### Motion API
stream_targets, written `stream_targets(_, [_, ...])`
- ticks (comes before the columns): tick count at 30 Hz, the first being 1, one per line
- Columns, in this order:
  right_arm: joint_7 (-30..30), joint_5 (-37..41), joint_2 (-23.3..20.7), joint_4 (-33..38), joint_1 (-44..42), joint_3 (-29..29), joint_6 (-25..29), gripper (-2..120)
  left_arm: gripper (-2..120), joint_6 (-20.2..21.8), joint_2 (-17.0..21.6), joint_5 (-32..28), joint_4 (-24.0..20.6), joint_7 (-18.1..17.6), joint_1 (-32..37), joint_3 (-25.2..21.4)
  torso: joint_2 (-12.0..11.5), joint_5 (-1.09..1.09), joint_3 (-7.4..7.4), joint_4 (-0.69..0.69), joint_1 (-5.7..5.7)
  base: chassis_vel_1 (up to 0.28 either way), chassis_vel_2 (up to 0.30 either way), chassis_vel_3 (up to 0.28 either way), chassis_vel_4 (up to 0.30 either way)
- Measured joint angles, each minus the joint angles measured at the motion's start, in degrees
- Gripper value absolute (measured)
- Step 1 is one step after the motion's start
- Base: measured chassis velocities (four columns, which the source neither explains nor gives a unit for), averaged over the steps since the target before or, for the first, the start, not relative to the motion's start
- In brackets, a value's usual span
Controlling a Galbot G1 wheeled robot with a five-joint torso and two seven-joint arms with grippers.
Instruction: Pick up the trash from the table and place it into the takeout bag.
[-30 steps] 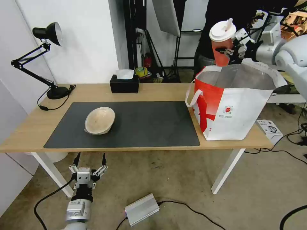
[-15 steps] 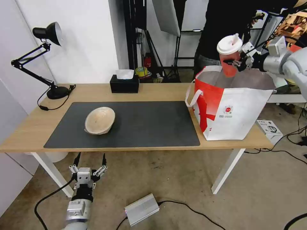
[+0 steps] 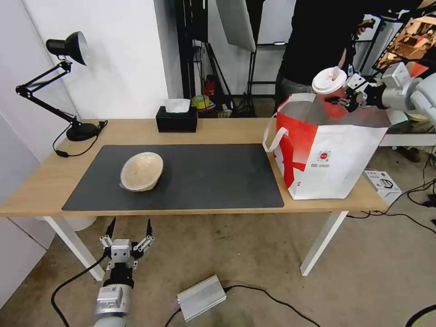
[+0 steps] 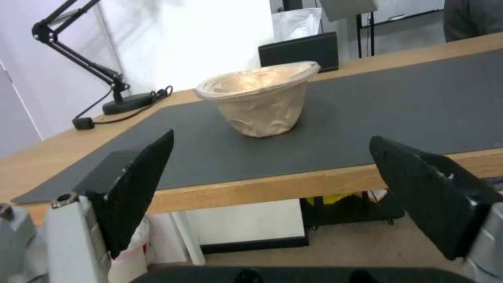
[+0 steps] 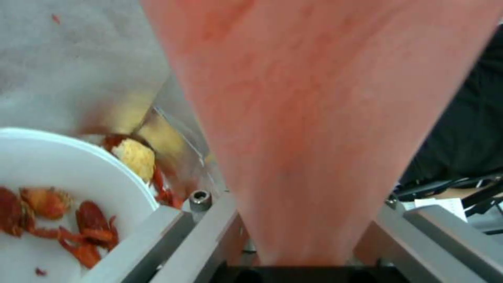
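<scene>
Right claw [image 3: 347, 97], clenched on red cup [image 3: 333, 93], has come down and right vs. earlier frames; cup base now dips into takeout bag [image 3: 336, 159] at tabletop's [image 3: 227, 131] right end, above white bowl [image 5: 63, 184] w/ shells already inside. Beige bowl [image 3: 141, 170] unmoved on mat; left claw [image 3: 128, 231] open, parked below near edge.

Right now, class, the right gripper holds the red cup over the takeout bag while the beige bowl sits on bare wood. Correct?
Not quite. The head view shows the beige bowl sitting on the dark grey mat, not bare wood. The right gripper does hold the red cup over the takeout bag.
</scene>
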Motion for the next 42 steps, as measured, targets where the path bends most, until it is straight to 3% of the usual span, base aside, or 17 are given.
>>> stream_targets(13, [-1.2, -3.3, 0.5, -1.3, 0.5, -0.7, 2.6, 6, 100, -0.2, -0.3, 0.0, 0.1, 0.0, 0.1, -0.2, 0.0, 0.00, 0.00, 0.00, 0.00, 0.000, 0.000, 0.000, 0.000])
stream_targets(35, [0.0, -1.8, 0.6, -1.4, 0.3, -0.8, 4.1, 88, 100, -0.3, -0.5, 0.2, 0.1, 0.0, 0.0, -0.1, 0.0, 0.00, 0.00, -0.01, 0.00, 0.000, 0.000, 0.000, 0.000])
stream_targets(38, [0.0, -1.7, 0.5, -1.4, 0.3, -0.7, 4.1, 93, 100, -0.3, -0.6, 0.2, 0.1, 0.0, 0.0, -0.1, 0.0, 0.00, 0.00, 0.00, 0.00, 0.000, 0.000, 0.000, 0.000])
stream_targets(42, [0.0, -1.5, 0.2, -1.3, 0.2, -0.6, 4.2, 89, 100, -0.3, -0.6, 0.2, 0.1, 0.0, 0.0, 0.0, 0.0, 0.00, 0.00, -0.01, 0.00, 0.000, 0.000, 0.000, 0.000])
